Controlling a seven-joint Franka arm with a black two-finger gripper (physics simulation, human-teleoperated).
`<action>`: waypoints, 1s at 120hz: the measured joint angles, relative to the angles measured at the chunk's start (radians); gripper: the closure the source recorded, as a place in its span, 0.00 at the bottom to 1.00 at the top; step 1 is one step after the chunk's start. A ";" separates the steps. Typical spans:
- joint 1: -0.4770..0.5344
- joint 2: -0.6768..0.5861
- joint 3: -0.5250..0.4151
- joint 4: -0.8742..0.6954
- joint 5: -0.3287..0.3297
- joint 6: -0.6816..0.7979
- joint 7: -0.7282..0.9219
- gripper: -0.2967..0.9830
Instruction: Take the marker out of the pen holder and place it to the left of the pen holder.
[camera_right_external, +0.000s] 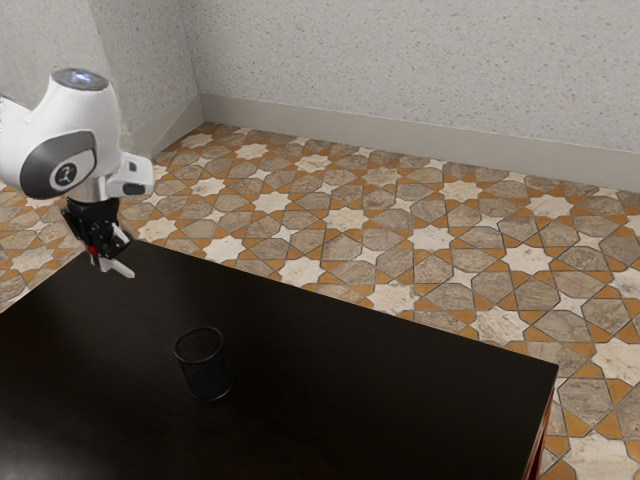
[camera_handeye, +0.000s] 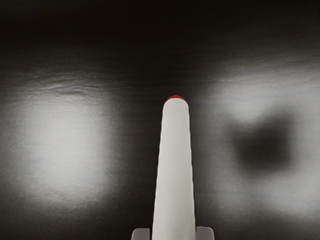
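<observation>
Exterior view: fingers (camera_handeye: 205, 233) clench the marker (camera_handeye: 174, 170) near a tabletop (camera_right_external: 400, 400) corner, likely so it can be laid clear of the pen holder (camera_right_external: 207, 372).

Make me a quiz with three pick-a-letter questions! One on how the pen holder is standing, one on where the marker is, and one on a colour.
1. How is the pen holder standing?
A) On its side
B) Upside down
C) Upright

2. Where is the marker?
A) In the gripper
B) Inside the pen holder
C) On the floor

3. What colour is most of the marker?
A) Green
B) White
C) Blue

Answers:
1. C: its round open rim faces up and its base is on the table.
2. A: the wrist view shows it between the two fingers, and the exterior view shows it up at the gripper, away from the pen holder.
3. B: its long body is white, with just a bit of red at the end.
</observation>
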 joint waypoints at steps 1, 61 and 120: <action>0.001 0.000 0.002 -0.010 0.001 0.018 0.001 0.83; 0.052 0.095 0.044 -0.322 0.067 0.848 0.021 0.83; 0.029 0.127 0.030 -0.130 -0.017 0.774 0.026 0.40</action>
